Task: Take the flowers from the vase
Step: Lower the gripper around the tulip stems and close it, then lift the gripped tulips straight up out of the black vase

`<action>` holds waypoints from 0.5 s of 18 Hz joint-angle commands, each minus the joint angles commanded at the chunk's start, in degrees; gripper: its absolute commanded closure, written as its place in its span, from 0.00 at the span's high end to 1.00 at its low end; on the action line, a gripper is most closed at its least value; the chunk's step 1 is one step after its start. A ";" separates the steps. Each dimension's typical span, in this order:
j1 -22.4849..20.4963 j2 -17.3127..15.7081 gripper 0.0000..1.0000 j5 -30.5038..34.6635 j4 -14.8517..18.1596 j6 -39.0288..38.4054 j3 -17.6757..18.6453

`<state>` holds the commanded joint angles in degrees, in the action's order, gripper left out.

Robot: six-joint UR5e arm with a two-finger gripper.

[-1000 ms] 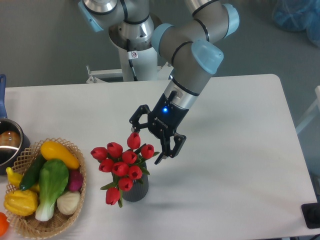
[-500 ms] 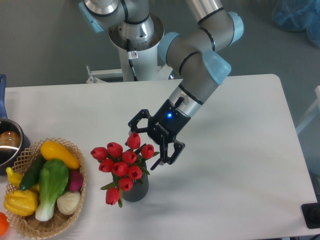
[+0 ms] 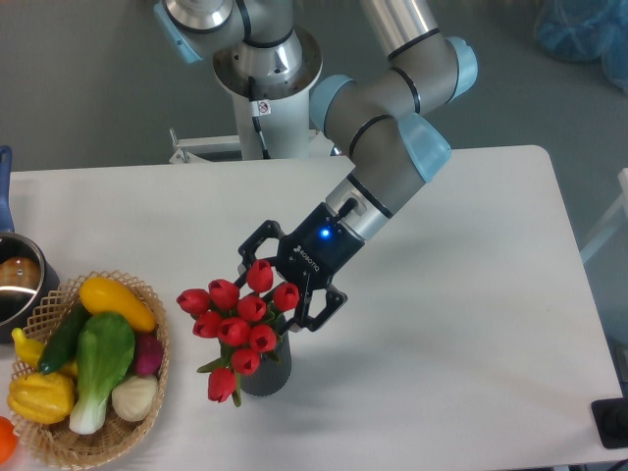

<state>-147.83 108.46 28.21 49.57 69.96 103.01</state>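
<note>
Gripper (image 3: 277, 290): centre frame, jaws spread wide around the upper tulip buds.
Flowers (image 3: 235, 324): lower centre-left, standing in the vase (image 3: 267, 373).

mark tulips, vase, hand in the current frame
tulips (image 3: 235, 332), fixed camera, bud in the middle of the bunch
vase (image 3: 267, 376), fixed camera, ribbed side wall
hand (image 3: 278, 292), fixed camera, midway between the open fingertips, around the top buds

Arm bent down-left over table, gripper (image 3: 276, 290) low, fingers (image 3: 253, 246) spread wide
</note>
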 joint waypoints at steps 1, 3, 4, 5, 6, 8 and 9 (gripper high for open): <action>-0.18 -0.09 0.00 0.00 0.00 -0.09 0.00; -0.18 -0.26 0.00 -0.35 0.09 -0.35 0.00; -0.61 -0.26 0.00 -0.70 0.09 -0.52 0.00; -1.14 -0.35 0.00 -1.40 0.09 -0.53 0.00; -1.67 -0.35 0.00 -2.54 0.09 -0.61 -0.26; -2.46 -0.44 0.00 -3.86 0.09 -0.70 -0.53; -2.55 -0.44 0.00 -3.87 0.09 -0.70 -0.53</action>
<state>-150.38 108.02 24.35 49.66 69.26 102.48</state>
